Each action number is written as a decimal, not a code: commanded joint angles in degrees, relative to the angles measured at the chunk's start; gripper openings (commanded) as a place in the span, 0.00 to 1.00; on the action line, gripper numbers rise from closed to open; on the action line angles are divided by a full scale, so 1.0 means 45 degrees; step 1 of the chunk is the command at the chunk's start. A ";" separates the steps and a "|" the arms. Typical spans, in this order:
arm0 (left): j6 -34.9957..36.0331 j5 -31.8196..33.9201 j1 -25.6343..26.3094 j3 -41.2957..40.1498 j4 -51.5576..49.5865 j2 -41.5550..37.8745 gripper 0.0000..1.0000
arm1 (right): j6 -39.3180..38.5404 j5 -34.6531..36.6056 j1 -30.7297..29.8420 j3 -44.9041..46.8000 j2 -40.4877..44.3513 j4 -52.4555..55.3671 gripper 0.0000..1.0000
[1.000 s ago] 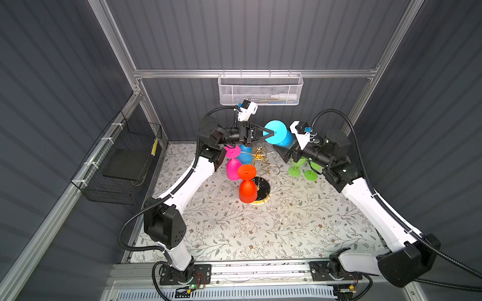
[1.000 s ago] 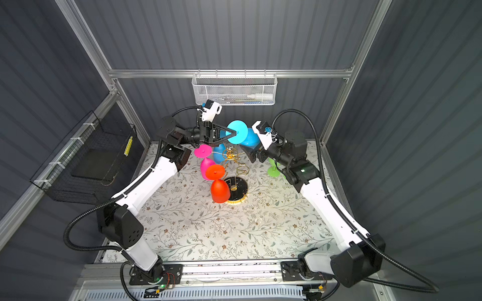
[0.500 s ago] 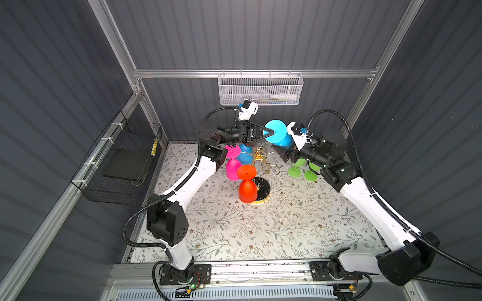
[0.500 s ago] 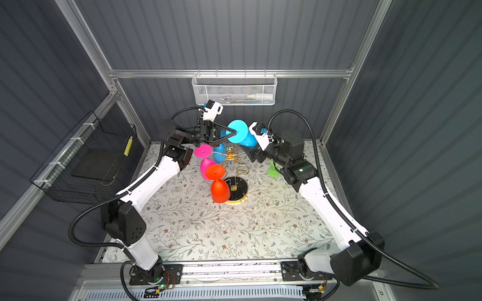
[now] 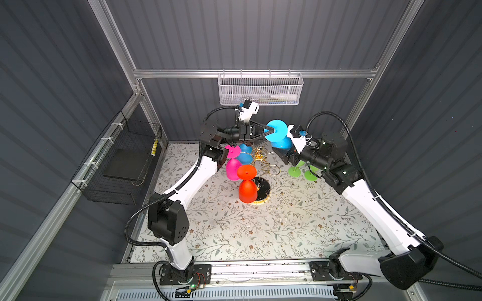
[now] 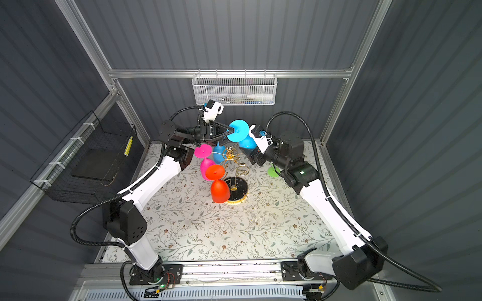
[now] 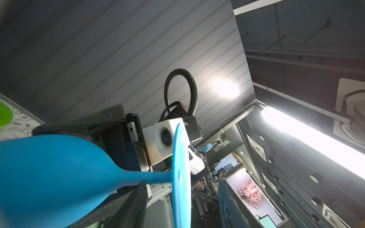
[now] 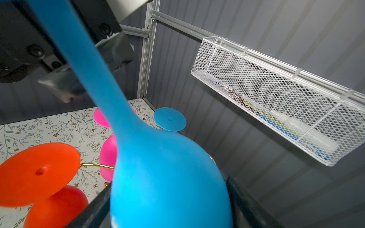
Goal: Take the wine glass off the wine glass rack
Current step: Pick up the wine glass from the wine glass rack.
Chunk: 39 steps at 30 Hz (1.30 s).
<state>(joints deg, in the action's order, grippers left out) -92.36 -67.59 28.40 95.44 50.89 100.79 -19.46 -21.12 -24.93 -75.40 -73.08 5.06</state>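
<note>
The blue wine glass hangs in the air above and behind the gold wine glass rack, clear of its arms, in both top views. My right gripper is shut on its bowl, a finger pressed on each side. My left gripper is open, its jaws standing apart on either side of the glass's foot disc, one finger close under the stem. A pink glass, an orange-red glass and another blue glass hang upside down on the rack.
Two green glasses stand on the floral mat behind my right arm. A white mesh basket hangs on the back wall just above the grippers. A black wire basket hangs on the left wall. The rack's black base sits mid-mat.
My left gripper's jaws have opened off the blue glass's stem. My right gripper has moved in and closed around the bowl. The glass has stayed at about the same height.
</note>
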 commanded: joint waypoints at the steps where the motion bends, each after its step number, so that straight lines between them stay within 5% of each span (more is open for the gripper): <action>1: 0.0759 -0.0150 -0.0051 0.0415 -0.0012 -0.0055 0.67 | 0.0392 0.0276 -0.0066 -0.0210 0.0510 0.0569 0.65; 7: 0.4719 0.0787 -0.0648 0.0379 -0.3616 -0.0451 0.70 | 0.1237 0.1412 -0.0066 -0.0703 0.1212 0.2560 0.59; 12: 1.3046 0.4826 -0.0512 0.0698 -1.0095 -0.1593 0.73 | 0.2351 0.1569 -0.0066 -0.1602 0.1605 0.5095 0.56; 17: 1.7728 0.9051 0.0341 -0.1199 -0.8425 -0.2745 0.75 | 0.3281 0.1231 -0.0081 -0.1976 0.1783 0.6377 0.55; 24: 2.3164 0.8490 0.0797 -0.2957 -0.5669 -0.3229 0.69 | 0.3806 0.0688 -0.0080 -0.2366 0.1610 0.7374 0.50; 30: 2.5208 0.8080 0.0802 -0.3318 -0.5170 -0.3092 0.66 | 0.4011 0.0036 -0.0105 -0.2580 0.1518 0.7899 0.48; 39: 2.5672 0.7355 0.0815 -0.3781 -0.3338 -0.2934 0.64 | 0.4325 -0.0343 -0.0142 -0.2673 0.1365 0.7977 0.46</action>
<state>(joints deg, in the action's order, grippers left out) 20.01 -32.08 31.92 79.64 30.94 87.26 -1.13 -21.08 -25.23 -85.34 -66.39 40.51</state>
